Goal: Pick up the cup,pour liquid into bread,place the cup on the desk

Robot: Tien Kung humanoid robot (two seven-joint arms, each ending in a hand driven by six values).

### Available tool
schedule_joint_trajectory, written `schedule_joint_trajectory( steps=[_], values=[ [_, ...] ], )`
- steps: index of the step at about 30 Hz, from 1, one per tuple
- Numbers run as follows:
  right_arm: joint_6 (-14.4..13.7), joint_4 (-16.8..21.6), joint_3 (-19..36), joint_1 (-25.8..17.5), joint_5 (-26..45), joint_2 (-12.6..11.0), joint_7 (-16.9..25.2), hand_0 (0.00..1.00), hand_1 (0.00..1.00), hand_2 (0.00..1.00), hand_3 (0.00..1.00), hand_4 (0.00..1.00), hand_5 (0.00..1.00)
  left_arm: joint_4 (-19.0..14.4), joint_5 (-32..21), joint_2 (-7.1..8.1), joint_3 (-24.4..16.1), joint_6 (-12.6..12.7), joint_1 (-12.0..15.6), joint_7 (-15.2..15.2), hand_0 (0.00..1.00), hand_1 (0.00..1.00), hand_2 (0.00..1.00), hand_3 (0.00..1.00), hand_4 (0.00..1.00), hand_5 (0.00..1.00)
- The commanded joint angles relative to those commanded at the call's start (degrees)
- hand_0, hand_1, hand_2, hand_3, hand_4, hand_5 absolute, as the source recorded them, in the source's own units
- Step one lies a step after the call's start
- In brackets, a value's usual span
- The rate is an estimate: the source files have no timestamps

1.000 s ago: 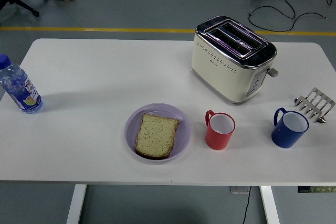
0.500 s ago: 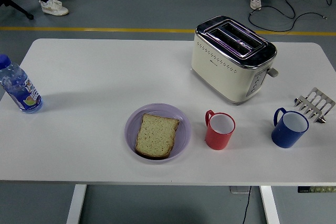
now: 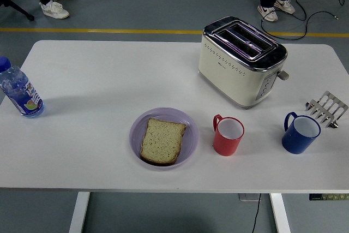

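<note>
On the white desk (image 3: 109,80) nothing is shifting from a second ago: only the feet of people on the floor at twelve o'clock are stepping about, and neither hand is showing, so their state cannot be told. The red plastic cup (image 3: 228,135) is standing upright just at three o'clock of the lilac plate (image 3: 188,129) carrying the slice of bread (image 3: 162,141), with a blue mug (image 3: 300,133) further right, so the pick-up is not yet beginning
</note>
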Motion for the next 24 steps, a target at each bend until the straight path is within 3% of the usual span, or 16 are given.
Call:
schedule_joint_trajectory(
  steps=[17, 24],
  values=[
    [-0.45, -1.84, -0.4, 0.45, -0.44, 0.98, -1.19, 0.661, 0.622, 0.666, 0.617, 0.649, 0.221, 0.0, -0.24, 0.08, 0.1, -0.01, -0.29, -0.22, 0.345, 0.342, 0.436, 0.744, 0.598, 0.998],
    [0.63, -3.16, -1.59, 0.45, -0.08, 1.32, -1.17, 0.658, 0.62, 0.665, 0.616, 0.638, 0.216, 0.0, -0.61, -0.14, -0.08, 0.16, -0.25, -0.41, 0.346, 0.343, 0.434, 0.744, 0.598, 0.998]
  ],
)
